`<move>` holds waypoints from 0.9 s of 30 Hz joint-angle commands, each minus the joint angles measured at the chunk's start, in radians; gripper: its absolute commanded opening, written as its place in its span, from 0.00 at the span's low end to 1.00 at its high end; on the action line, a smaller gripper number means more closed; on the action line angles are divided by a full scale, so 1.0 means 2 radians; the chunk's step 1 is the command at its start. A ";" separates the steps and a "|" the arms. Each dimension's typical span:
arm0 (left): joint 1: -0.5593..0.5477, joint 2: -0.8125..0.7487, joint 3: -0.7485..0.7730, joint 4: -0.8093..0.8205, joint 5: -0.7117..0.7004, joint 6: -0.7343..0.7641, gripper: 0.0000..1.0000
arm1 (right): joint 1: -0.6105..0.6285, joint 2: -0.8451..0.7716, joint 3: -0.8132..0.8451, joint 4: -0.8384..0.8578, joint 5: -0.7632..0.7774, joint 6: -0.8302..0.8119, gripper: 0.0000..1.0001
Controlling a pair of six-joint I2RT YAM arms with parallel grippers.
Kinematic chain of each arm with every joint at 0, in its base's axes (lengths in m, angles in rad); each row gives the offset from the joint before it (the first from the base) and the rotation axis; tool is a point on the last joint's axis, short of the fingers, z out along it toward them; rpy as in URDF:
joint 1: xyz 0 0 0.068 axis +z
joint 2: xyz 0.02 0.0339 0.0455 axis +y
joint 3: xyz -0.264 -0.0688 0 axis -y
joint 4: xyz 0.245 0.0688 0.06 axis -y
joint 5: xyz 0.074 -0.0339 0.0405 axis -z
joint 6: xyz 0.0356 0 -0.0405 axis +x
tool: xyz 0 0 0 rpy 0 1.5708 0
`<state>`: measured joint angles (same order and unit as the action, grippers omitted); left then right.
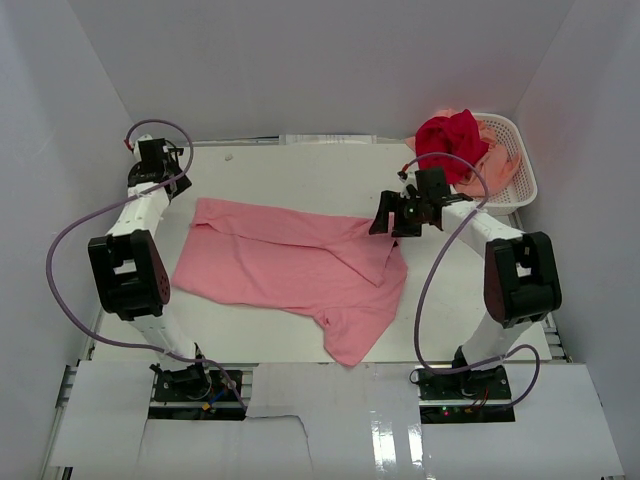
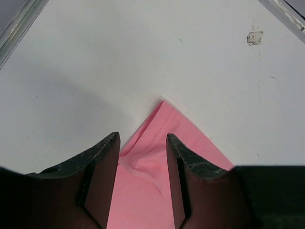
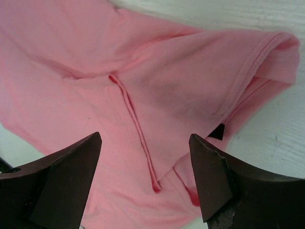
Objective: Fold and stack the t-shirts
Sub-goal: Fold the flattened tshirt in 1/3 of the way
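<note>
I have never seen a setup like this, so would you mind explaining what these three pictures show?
These are two robot arms, a left arm and a right arm, bolted at the near edge of a white table. The wide picture comes from a fixed camera above and behind them. The other two come from cameras on the wrists, each looking down past its own gripper. A pink t-shirt lies spread on the table, partly folded over. A deep red t-shirt and a peach one are heaped in a white basket at the far right. The left gripper hangs over a corner of the pink shirt, the right gripper over its folded part. Both are open and hold nothing.
</note>
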<state>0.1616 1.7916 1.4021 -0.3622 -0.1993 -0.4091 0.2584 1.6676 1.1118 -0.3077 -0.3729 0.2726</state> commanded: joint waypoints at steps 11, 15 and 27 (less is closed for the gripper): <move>0.001 0.041 -0.012 0.100 0.297 -0.006 0.19 | 0.001 0.101 0.058 0.047 0.008 0.022 0.64; -0.003 0.071 0.013 0.113 0.371 -0.011 0.01 | 0.001 0.110 0.065 0.046 0.019 0.022 0.51; -0.013 0.114 -0.014 0.091 0.353 -0.005 0.00 | 0.001 0.151 0.081 0.030 0.031 0.028 0.13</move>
<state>0.1413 2.0212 1.3815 -0.1741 0.5140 -0.4244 0.2584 1.9522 1.2335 -0.2359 -0.3382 0.3332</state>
